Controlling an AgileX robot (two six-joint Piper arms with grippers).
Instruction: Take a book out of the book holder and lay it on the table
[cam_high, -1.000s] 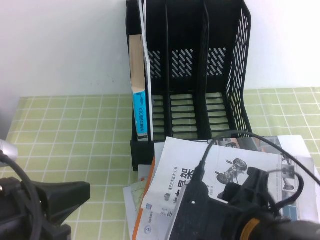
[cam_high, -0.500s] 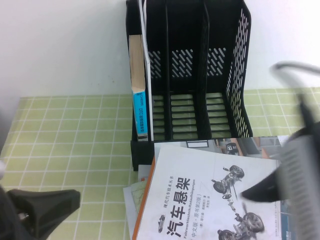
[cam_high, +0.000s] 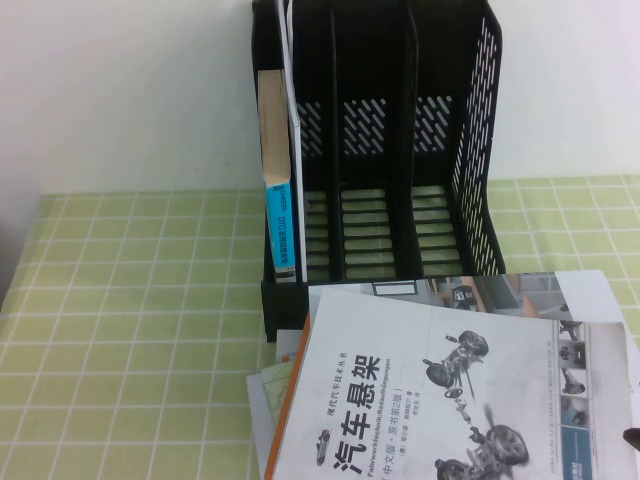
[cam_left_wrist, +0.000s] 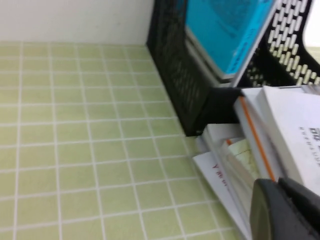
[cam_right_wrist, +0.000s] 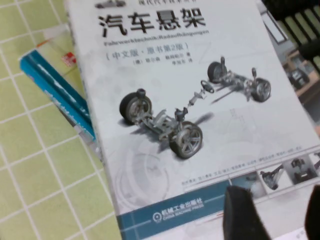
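My right gripper (cam_right_wrist: 272, 212) hangs well above the lower edge of the white book (cam_right_wrist: 185, 115); its two dark fingers (cam_right_wrist: 245, 212) stand apart with only the cover showing between them, so it is open and holds nothing. In the high view only a dark speck of it shows at the right edge, low down. My left gripper (cam_left_wrist: 285, 212) shows as a dark blurred shape at the edge of its own wrist view, near the corner of the book pile; I cannot tell how it stands.

The white book (cam_high: 430, 400), with a drawing of a car axle and wheels on its cover, lies flat, face up, on top of a loose pile of other books (cam_high: 275, 395) on the table (cam_high: 130, 300), right in front of the black book holder (cam_high: 380, 150). The table wears a green checked cloth. The holder stands upright against the white wall. Its leftmost slot holds a blue-spined book (cam_high: 280, 225) standing on end, with a thin white one (cam_high: 291, 120) beside it.
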